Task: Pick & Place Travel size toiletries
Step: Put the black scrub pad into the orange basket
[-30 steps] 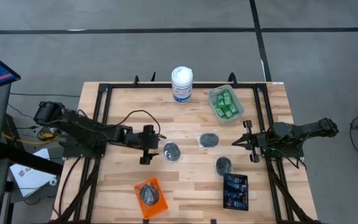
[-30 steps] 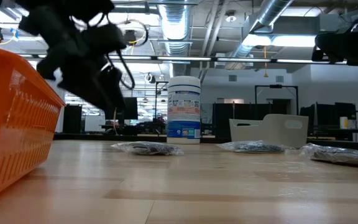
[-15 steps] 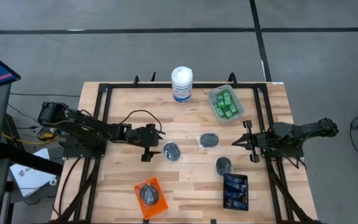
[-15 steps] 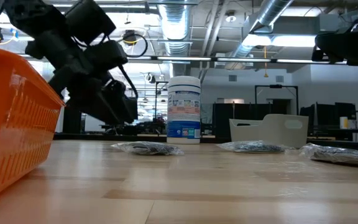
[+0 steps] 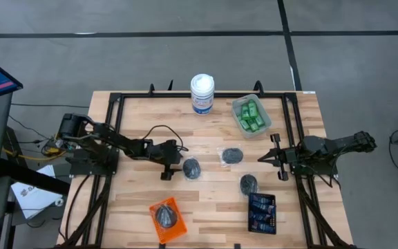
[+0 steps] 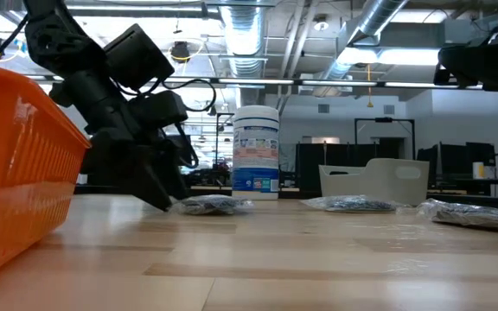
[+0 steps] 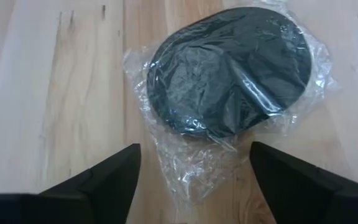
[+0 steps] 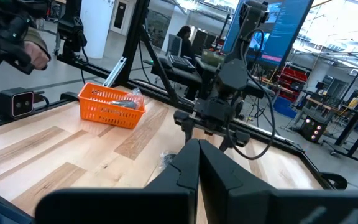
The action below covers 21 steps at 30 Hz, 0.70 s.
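Note:
A round dark grey puck in clear wrap lies flat on the wooden table just left of centre. My left gripper is low over the table on the puck's left, slanting down and open. Its fingers stand either side of the wrap's near edge without touching it. Two more wrapped pucks lie toward the right. My right gripper hangs shut above the table's right side, away from all of them.
An orange tray holding a puck sits at the near edge, a black tray with dark blue tubes to its right. At the back stand a clear tray of green bottles and a tall white canister.
My left gripper has come down from well above the table almost to its surface and moved right toward the wrapped puck, so its fingers now stand at the wrap's edge. The puck has not moved.

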{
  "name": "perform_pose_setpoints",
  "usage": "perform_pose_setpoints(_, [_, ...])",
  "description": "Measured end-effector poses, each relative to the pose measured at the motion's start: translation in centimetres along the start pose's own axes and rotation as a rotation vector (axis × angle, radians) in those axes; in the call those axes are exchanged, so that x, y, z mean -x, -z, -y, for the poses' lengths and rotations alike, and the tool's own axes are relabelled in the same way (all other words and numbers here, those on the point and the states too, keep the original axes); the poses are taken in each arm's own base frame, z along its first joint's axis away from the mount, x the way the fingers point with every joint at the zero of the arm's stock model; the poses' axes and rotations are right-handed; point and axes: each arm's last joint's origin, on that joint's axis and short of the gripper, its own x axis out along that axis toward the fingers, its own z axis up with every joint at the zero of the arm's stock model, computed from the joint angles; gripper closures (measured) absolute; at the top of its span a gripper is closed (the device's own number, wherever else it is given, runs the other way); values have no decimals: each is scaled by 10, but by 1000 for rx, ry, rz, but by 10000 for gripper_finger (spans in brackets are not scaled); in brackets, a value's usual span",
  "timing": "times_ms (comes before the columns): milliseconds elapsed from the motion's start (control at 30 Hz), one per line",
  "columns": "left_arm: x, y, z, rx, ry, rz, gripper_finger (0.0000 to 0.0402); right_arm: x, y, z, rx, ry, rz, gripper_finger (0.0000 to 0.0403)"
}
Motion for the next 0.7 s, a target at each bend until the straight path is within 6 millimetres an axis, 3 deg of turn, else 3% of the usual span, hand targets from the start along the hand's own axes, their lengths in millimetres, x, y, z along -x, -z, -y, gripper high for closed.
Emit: perform_pose_setpoints(700, [4, -1, 0, 1, 25, 9, 379, 0, 0, 0, 0, -1, 0, 403])
